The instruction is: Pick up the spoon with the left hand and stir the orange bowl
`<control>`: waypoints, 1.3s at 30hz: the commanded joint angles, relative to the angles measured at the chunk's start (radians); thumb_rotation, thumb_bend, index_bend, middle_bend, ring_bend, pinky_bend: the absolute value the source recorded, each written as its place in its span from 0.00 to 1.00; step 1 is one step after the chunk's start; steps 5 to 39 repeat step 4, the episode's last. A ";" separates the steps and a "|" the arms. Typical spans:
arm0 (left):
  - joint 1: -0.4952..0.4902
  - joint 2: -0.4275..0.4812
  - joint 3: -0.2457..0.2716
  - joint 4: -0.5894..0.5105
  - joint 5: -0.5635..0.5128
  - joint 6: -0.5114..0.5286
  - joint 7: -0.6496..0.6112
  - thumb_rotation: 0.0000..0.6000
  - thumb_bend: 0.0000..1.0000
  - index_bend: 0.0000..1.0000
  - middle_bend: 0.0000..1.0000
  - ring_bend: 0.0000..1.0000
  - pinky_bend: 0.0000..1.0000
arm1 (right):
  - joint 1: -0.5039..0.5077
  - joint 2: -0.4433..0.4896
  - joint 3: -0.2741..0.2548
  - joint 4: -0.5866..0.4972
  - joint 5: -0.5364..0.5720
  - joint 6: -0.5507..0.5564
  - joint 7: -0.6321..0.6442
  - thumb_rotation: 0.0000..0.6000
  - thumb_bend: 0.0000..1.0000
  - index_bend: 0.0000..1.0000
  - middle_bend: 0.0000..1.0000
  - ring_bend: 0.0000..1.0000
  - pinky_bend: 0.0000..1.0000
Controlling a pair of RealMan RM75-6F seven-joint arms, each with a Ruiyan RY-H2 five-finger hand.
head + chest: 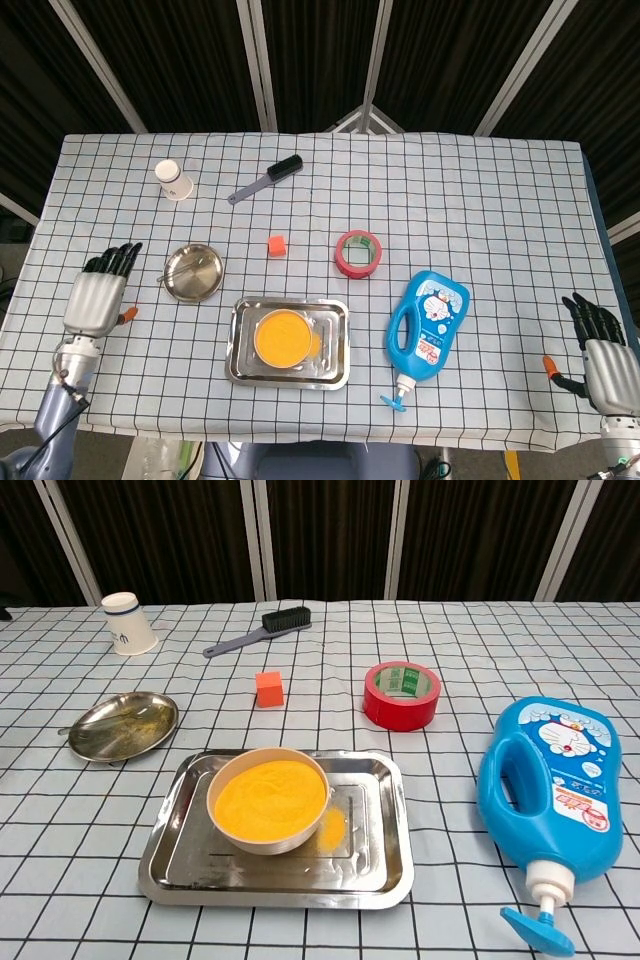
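Observation:
The orange bowl [283,337] [270,798], full of orange powder, stands in a steel tray [335,362] [385,855] at the table's front middle. The metal spoon [166,277] [66,730] lies in a small round steel dish [200,270] [135,730], its handle poking over the dish's left rim. My left hand [97,296] hovers left of the dish, apart from it, fingers spread and holding nothing. Far to the right, at the front edge, my right hand [603,355] is open as well. Only a fingertip of my left hand shows in the chest view.
A white paper cup [172,180] and a black brush [267,179] lie at the back left. An orange cube [276,245] and a red tape roll [359,253] sit mid-table. A blue detergent bottle [430,320] lies right of the tray.

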 commanded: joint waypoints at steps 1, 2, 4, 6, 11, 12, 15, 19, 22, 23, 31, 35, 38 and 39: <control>0.064 0.074 0.061 -0.066 0.052 0.045 -0.058 1.00 0.00 0.00 0.00 0.00 0.02 | 0.000 -0.003 0.000 0.004 -0.006 0.005 -0.011 1.00 0.38 0.00 0.00 0.00 0.00; 0.079 0.095 0.075 -0.088 0.062 0.052 -0.074 1.00 0.00 0.00 0.00 0.00 0.02 | 0.000 -0.005 -0.001 0.006 -0.010 0.008 -0.017 1.00 0.38 0.00 0.00 0.00 0.00; 0.112 0.136 0.103 -0.116 0.097 0.075 -0.123 1.00 0.00 0.00 0.00 0.00 0.02 | 0.000 -0.010 -0.003 0.011 -0.022 0.015 -0.027 1.00 0.38 0.00 0.00 0.00 0.00; 0.112 0.136 0.103 -0.116 0.097 0.075 -0.123 1.00 0.00 0.00 0.00 0.00 0.02 | 0.000 -0.010 -0.003 0.011 -0.022 0.015 -0.027 1.00 0.38 0.00 0.00 0.00 0.00; 0.112 0.136 0.103 -0.116 0.097 0.075 -0.123 1.00 0.00 0.00 0.00 0.00 0.02 | 0.000 -0.010 -0.003 0.011 -0.022 0.015 -0.027 1.00 0.38 0.00 0.00 0.00 0.00; 0.112 0.136 0.103 -0.116 0.097 0.075 -0.123 1.00 0.00 0.00 0.00 0.00 0.02 | 0.000 -0.010 -0.003 0.011 -0.022 0.015 -0.027 1.00 0.38 0.00 0.00 0.00 0.00; 0.112 0.136 0.103 -0.116 0.097 0.075 -0.123 1.00 0.00 0.00 0.00 0.00 0.02 | 0.000 -0.010 -0.003 0.011 -0.022 0.015 -0.027 1.00 0.38 0.00 0.00 0.00 0.00; 0.112 0.136 0.103 -0.116 0.097 0.075 -0.123 1.00 0.00 0.00 0.00 0.00 0.02 | 0.000 -0.010 -0.003 0.011 -0.022 0.015 -0.027 1.00 0.38 0.00 0.00 0.00 0.00; 0.112 0.136 0.103 -0.116 0.097 0.075 -0.123 1.00 0.00 0.00 0.00 0.00 0.02 | 0.000 -0.010 -0.003 0.011 -0.022 0.015 -0.027 1.00 0.38 0.00 0.00 0.00 0.00; 0.112 0.136 0.103 -0.116 0.097 0.075 -0.123 1.00 0.00 0.00 0.00 0.00 0.02 | 0.000 -0.010 -0.003 0.011 -0.022 0.015 -0.027 1.00 0.38 0.00 0.00 0.00 0.00; 0.112 0.136 0.103 -0.116 0.097 0.075 -0.123 1.00 0.00 0.00 0.00 0.00 0.02 | 0.000 -0.010 -0.003 0.011 -0.022 0.015 -0.027 1.00 0.38 0.00 0.00 0.00 0.00; 0.112 0.136 0.103 -0.116 0.097 0.075 -0.123 1.00 0.00 0.00 0.00 0.00 0.02 | 0.000 -0.010 -0.003 0.011 -0.022 0.015 -0.027 1.00 0.38 0.00 0.00 0.00 0.00; 0.112 0.136 0.103 -0.116 0.097 0.075 -0.123 1.00 0.00 0.00 0.00 0.00 0.02 | 0.000 -0.010 -0.003 0.011 -0.022 0.015 -0.027 1.00 0.38 0.00 0.00 0.00 0.00; 0.112 0.136 0.103 -0.116 0.097 0.075 -0.123 1.00 0.00 0.00 0.00 0.00 0.02 | 0.000 -0.010 -0.003 0.011 -0.022 0.015 -0.027 1.00 0.38 0.00 0.00 0.00 0.00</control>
